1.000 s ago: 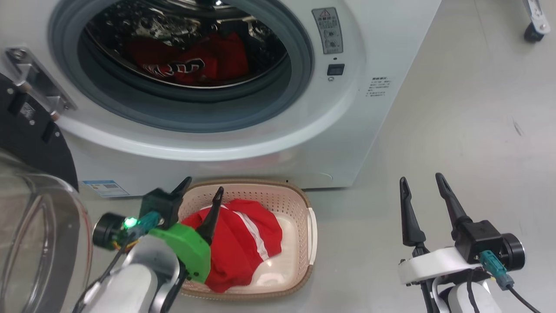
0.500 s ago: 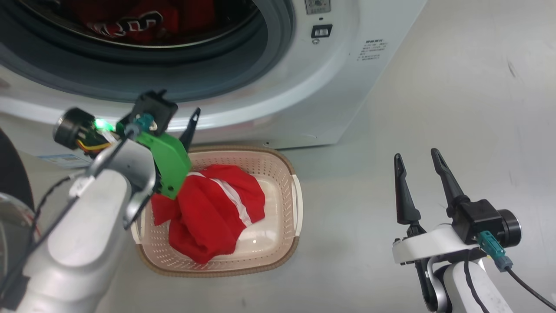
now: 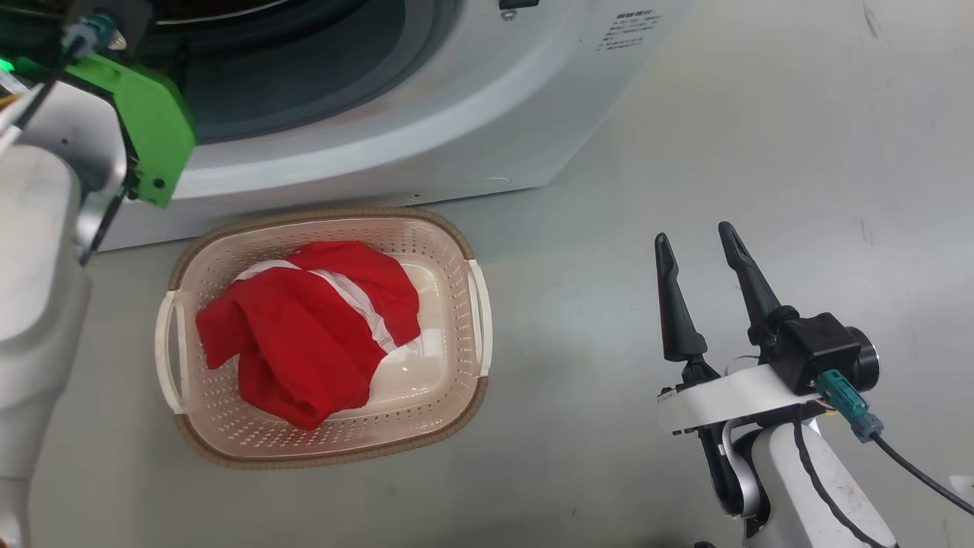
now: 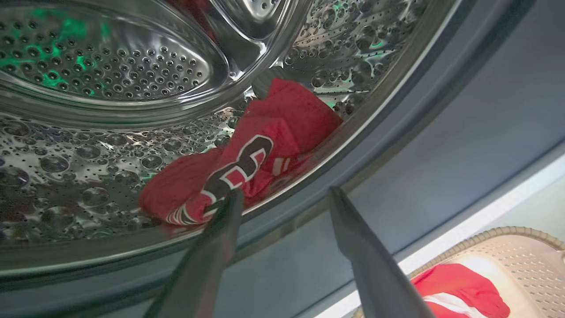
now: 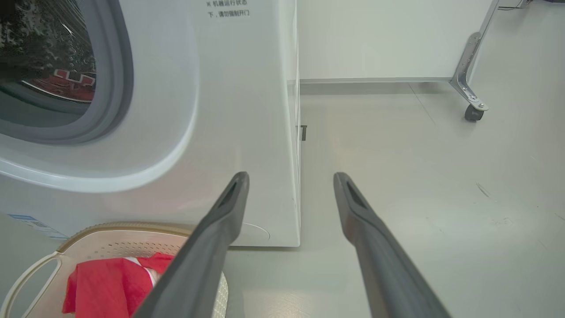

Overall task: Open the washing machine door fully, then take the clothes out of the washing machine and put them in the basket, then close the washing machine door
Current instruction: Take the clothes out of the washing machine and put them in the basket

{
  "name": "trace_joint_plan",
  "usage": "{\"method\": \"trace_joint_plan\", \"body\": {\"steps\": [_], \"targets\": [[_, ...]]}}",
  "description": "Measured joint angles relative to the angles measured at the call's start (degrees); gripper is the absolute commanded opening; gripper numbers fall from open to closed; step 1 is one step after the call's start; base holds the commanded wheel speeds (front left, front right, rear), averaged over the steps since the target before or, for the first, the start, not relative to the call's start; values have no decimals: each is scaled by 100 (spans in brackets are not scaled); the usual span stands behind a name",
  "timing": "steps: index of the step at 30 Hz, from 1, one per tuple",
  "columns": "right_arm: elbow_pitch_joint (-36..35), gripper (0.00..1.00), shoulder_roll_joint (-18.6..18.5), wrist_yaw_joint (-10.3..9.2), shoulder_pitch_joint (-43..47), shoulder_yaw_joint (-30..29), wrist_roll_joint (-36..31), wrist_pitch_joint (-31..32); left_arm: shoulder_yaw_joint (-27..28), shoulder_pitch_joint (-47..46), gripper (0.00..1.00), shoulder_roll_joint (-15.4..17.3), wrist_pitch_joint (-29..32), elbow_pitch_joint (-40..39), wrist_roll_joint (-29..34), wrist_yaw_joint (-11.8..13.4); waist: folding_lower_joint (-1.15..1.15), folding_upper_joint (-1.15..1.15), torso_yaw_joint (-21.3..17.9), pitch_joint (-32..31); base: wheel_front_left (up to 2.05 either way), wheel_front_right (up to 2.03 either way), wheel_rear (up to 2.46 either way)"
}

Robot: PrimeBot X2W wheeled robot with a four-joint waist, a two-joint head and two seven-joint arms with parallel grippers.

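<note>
The white washing machine [image 3: 456, 114] stands open, and its door is out of view. A red jersey with dark and white lettering [image 4: 260, 150] lies low in the steel drum [image 4: 110, 66]. My left gripper [image 4: 284, 192] is open at the drum's lip, fingertips just short of that jersey and holding nothing. My left arm with its green wrist piece [image 3: 144, 114] reaches up to the opening. The cream basket [image 3: 456, 251] sits on the floor before the machine with another red garment with white stripes [image 3: 304, 335] in it. Off to the right, my right gripper [image 3: 692, 234] is open and empty above the floor.
The grey rubber gasket [image 4: 441, 132] rings the drum opening. The machine's right corner [image 5: 293, 176] is close ahead of my right gripper [image 5: 291, 176]. A metal frame on a caster [image 5: 474, 106] stands at the far right. Pale grey floor [image 3: 761, 114] lies right of the machine.
The head camera has tipped down, shifting the whole picture. My left arm has moved from over the basket to the drum opening. The right arm has moved lower, and the garment stays in the basket.
</note>
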Motion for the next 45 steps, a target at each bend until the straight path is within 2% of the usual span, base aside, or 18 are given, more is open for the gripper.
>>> {"method": "trace_joint_plan", "body": {"steps": [15,20,21,22,23,24,31,37,45], "targets": [[-15,100,-1,-46,-421,281,425,-1,149,-1129,100,572,259,725,506,-5,0,0,-694,625,0,0,0],[-26,100,0,-53,-437,252,456,-1,125,-1254,100,642,368,990,650,138,0,0,-799,776,0,0,0],[-26,100,0,-53,-450,253,471,-1,112,-1255,83,646,368,1035,699,153,0,0,-812,792,0,0,0],[-26,100,0,-54,-471,253,485,-1,102,-1262,41,646,367,1072,730,185,0,0,-822,805,0,0,0],[-26,100,0,-54,-471,253,485,-1,102,-1262,7,646,367,1072,730,185,0,0,-822,805,0,0,0],[-27,100,0,-54,-495,252,486,-1,80,-1281,0,646,367,1095,778,218,0,0,-826,815,0,0,0],[-57,100,4,-60,-575,219,483,-1,13,-1585,0,595,170,1154,880,333,0,0,-791,856,0,0,0],[-94,100,2,-62,-612,84,459,-1,33,-1666,0,212,-194,1126,810,408,-1,0,-667,894,0,0,0],[-87,100,2,-71,-616,-88,274,-1,347,-1634,0,-185,-951,944,430,673,-1,0,-462,858,0,0,0]]}}
